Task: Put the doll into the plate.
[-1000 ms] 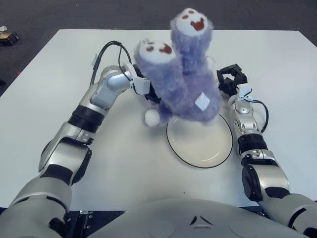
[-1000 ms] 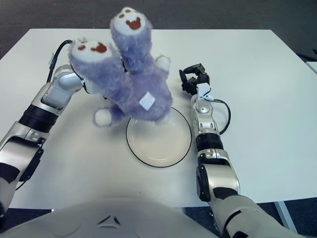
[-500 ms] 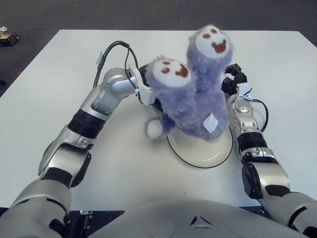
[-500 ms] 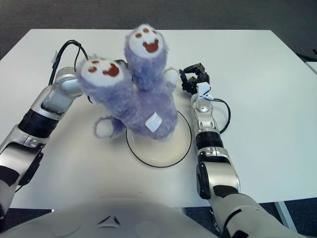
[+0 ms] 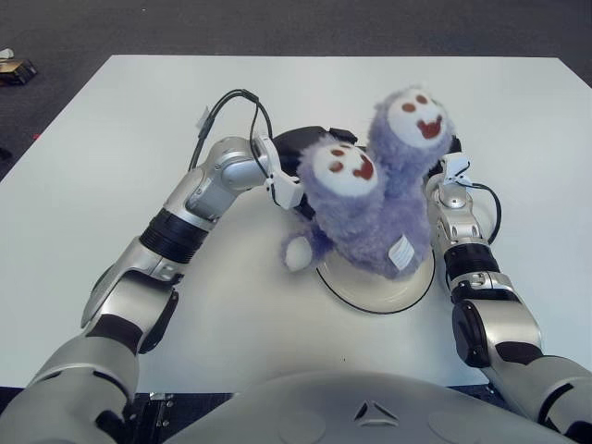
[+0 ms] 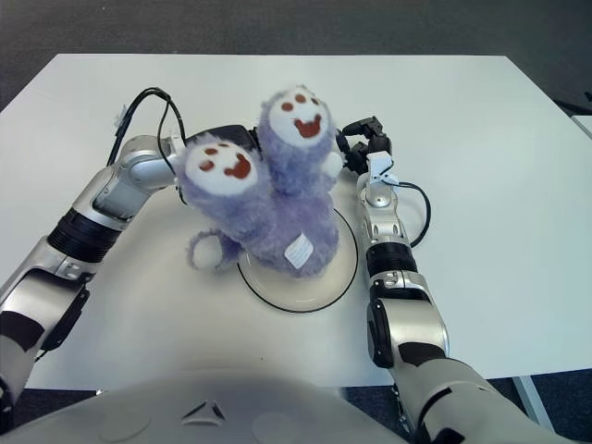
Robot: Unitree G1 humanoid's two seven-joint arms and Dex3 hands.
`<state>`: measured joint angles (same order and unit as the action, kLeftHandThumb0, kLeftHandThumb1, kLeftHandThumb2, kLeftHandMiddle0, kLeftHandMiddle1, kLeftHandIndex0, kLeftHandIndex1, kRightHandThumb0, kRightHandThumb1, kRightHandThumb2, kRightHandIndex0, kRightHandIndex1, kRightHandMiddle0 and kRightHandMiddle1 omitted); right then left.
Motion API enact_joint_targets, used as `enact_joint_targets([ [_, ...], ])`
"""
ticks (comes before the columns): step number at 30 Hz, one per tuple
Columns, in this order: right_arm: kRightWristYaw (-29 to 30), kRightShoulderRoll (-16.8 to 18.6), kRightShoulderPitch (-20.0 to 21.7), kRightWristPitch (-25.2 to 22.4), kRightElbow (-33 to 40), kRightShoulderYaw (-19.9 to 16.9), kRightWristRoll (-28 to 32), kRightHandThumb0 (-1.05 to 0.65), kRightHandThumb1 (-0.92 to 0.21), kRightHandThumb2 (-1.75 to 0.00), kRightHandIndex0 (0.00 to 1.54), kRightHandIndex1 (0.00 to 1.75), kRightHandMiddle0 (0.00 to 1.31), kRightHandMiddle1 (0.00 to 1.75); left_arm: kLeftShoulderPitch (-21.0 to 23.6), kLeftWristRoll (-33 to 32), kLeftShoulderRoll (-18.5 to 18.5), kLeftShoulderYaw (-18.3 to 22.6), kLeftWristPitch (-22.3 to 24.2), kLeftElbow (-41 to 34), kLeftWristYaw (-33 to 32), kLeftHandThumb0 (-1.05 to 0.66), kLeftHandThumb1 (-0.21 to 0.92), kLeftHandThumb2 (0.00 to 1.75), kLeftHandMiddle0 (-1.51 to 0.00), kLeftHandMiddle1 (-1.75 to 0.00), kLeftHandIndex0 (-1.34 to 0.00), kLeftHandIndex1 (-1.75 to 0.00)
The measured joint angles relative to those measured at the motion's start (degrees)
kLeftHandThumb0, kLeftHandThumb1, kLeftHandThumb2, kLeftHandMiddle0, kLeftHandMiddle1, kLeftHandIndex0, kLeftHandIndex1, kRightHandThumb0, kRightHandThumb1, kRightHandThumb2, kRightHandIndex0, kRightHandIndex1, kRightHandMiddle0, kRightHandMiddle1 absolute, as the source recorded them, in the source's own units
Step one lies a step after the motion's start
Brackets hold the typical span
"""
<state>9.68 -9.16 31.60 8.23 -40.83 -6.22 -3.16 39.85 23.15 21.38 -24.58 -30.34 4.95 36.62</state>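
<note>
A white table [image 5: 111, 139] stands on dark grey carpet [image 5: 277, 23].

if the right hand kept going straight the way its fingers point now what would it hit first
Most likely the doll: the right hand shows just right of its raised leg, fingers turned toward it. Depth is unclear; it might pass behind. The left hand holds the doll over the plate.

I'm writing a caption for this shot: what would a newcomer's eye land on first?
First, the fluffy purple doll at the centre, its two white soles with red paw marks turned up. It is over the plate, held from behind by the left hand. The right hand shows just right of the doll.
</note>
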Motion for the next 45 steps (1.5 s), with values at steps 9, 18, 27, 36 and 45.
enact_joint_targets([
  [9, 0.01, 0.24, 0.84, -0.28, -0.72, 0.34, -0.03, -0.36, -0.92, -0.33, 0.75, 1.71, 0.41, 1.54, 3.17, 0.17, -1.16, -0.53, 1.07, 0.19, 0.75, 0.0, 0.92, 0.54, -0.13, -1.74, -0.13, -1.7],
  [18, 0.46, 0.12, 2.23, -0.08, -3.1, -0.13, 0.08, -0.36, -0.92, -0.32, 0.75, 1.71, 0.42, 1.53, 3.28, 5.55, -2.59, -0.8, 0.67, 2.34, -3.21, 0.0, 0.92, 0.4, -0.28, -1.59, -0.29, -1.54],
  [27, 0.69, -0.71, 2.77, 2.53, -5.31, -0.92, 0.15, -0.36, -0.92, -0.3, 0.7, 1.64, 0.43, 1.51, 3.38, 6.65, -3.71, -0.74, -0.8, 4.61, -6.75, 0.0, 0.91, 0.4, -0.32, -1.55, -0.33, -1.51],
  [36, 1.94, -1.42, 3.02, 5.97, -8.11, -1.74, 0.23, -0.36, -0.92, -0.3, 0.69, 1.61, 0.44, 1.5, 3.52, 6.46, -5.13, -0.6, -0.9, 7.74, -8.75, 0.0, 0.76, 0.64, -0.34, -1.59, -0.35, -1.56],
  [45, 2.14, -1.53, 3.61, 6.52, -9.39, -2.29, 0.27, -0.36, -0.92, -0.29, 0.7, 1.61, 0.45, 1.49, 4.72, 6.32, -6.33, -0.59, -2.61, 11.28, -10.23, 0.0, 0.55, 1.02, -0.35, -1.73, -0.36, -1.71],
])
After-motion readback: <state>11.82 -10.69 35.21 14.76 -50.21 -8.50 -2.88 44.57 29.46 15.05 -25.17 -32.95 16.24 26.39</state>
